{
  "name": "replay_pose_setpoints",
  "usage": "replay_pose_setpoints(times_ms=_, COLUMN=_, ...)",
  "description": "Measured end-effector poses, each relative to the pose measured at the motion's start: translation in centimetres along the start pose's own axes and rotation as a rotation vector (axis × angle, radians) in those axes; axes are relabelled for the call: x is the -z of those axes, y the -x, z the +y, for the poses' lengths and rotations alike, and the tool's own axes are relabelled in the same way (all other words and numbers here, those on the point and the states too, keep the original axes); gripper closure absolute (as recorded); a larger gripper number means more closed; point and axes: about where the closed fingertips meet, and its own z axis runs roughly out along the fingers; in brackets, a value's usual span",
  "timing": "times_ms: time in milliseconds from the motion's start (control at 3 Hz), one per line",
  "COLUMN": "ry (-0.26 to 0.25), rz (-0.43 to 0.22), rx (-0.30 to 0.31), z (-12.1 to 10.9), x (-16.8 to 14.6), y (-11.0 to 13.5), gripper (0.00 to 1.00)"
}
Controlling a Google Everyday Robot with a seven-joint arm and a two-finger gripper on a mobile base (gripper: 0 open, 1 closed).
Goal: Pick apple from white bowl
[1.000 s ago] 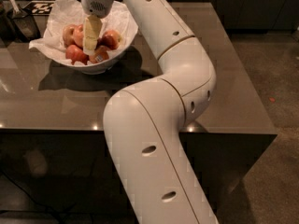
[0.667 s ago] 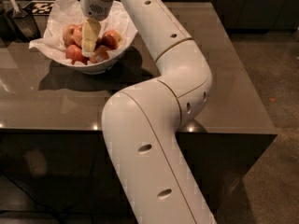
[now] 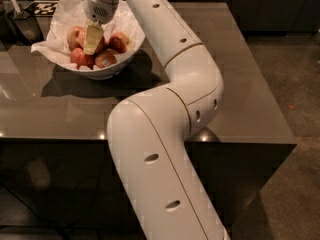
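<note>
The white bowl (image 3: 122, 59) stands at the far left of the table, lined with crumpled white paper (image 3: 62, 14). Several red apples lie in it: one at the right (image 3: 119, 41), one at the back left (image 3: 73, 35), and two at the front (image 3: 105, 59) (image 3: 80, 57). My gripper (image 3: 92, 48) reaches down at a slant into the middle of the pile, between these apples. It covers whatever lies beneath it, so I cannot tell which apple is the largest or whether one is held.
The bowl sits on a dark glossy table (image 3: 150, 89). A dark utensil holder (image 3: 22, 24) stands left of the bowl at the table's far left edge. My white arm (image 3: 165, 129) crosses the table's middle and front edge.
The gripper has shifted very slightly left inside the bowl. The bowl and apples have not visibly moved.
</note>
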Motion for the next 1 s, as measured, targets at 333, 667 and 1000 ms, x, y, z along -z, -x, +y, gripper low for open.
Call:
replay_pose_setpoints(times_ms=333, ry=-0.013, rz=-0.010, rx=0.000, z=-0.44, x=-0.48, y=0.31, gripper=0.66)
replay_pose_setpoints(times_ms=667, ry=-0.017, rz=-0.014, rx=0.000, z=-0.60, x=-0.53, y=0.48, gripper=0.89)
replay_pose_setpoints(times_ms=1000, ry=-0.039, rz=-0.018, rx=-0.011, z=-0.90, x=0.15, y=1.08, gripper=1.00)
